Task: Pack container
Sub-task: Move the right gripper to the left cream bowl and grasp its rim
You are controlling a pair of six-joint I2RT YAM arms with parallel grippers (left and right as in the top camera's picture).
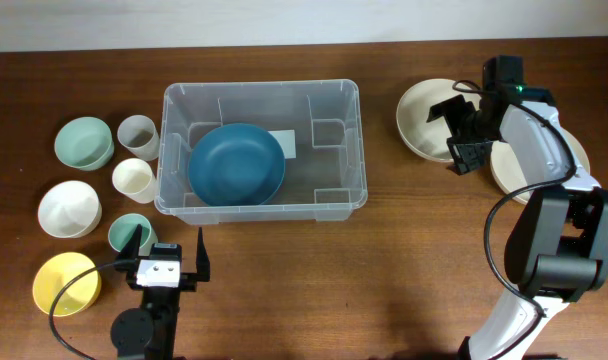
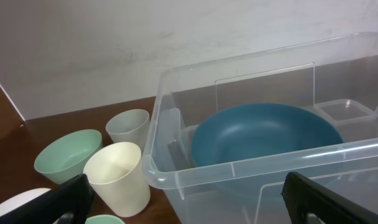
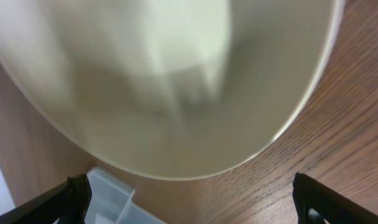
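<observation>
Lying inside the container [image 1: 262, 88], a blue bowl [image 1: 236, 164]

No words or numbers can be read. The white label [image 1: 284, 145] inside the container [image 1: 262, 86] looks too small to read.

1. Brown wood table [image 1: 384, 280] fills the frame.
2. Upper centre: clear container [image 1: 264, 210] sits on it.
3. Left side, clustered: mint bowl [image 1: 84, 142], grey cup [image 1: 137, 134], cream cup [image 1: 134, 179], white bowl [image 1: 69, 208], teal cup [image 1: 127, 233], yellow bowl [image 1: 66, 284].
4. Upper right: cream bowl [image 1: 424, 118], with a beige dish [image 1: 506, 172] beside it, partly hidden.
</observation>
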